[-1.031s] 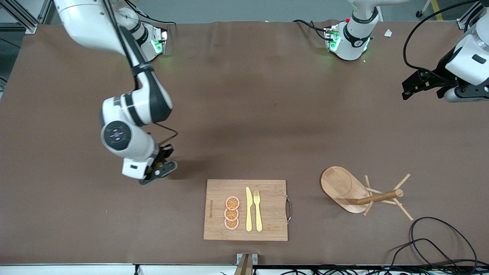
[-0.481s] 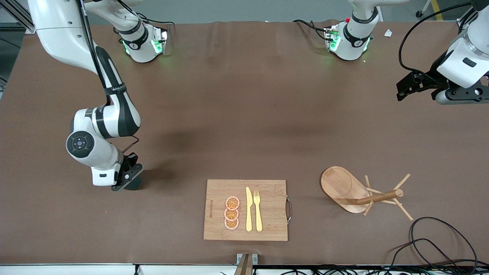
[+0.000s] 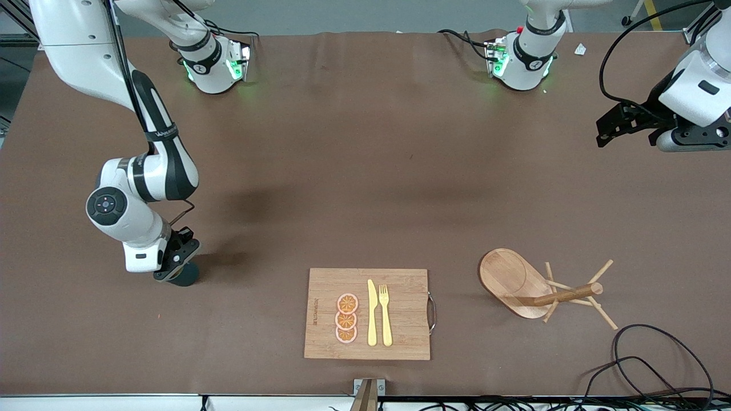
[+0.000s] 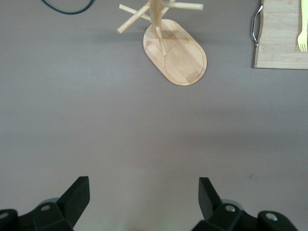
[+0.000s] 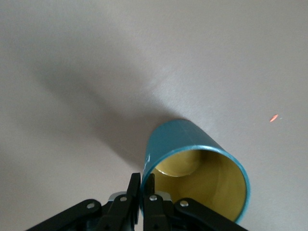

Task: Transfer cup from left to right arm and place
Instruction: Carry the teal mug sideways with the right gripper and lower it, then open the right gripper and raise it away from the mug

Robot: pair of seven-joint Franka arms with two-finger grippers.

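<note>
Cup (image 5: 197, 159) status: we see it upright well back from the table's (image 3: 365, 171) front edge at the right arm's end, teal outside, yellow inside. Largest first: cutting board (image 3: 368, 314) with knife, fork and orange slices sits mid front edge; wooden mug tree (image 3: 537, 285) lies toward the left arm's end. Right gripper (image 5: 140, 192) is pinched on the cup's rim. Left gripper (image 4: 144, 197) hangs spread wide, empty, over bare table.
</note>
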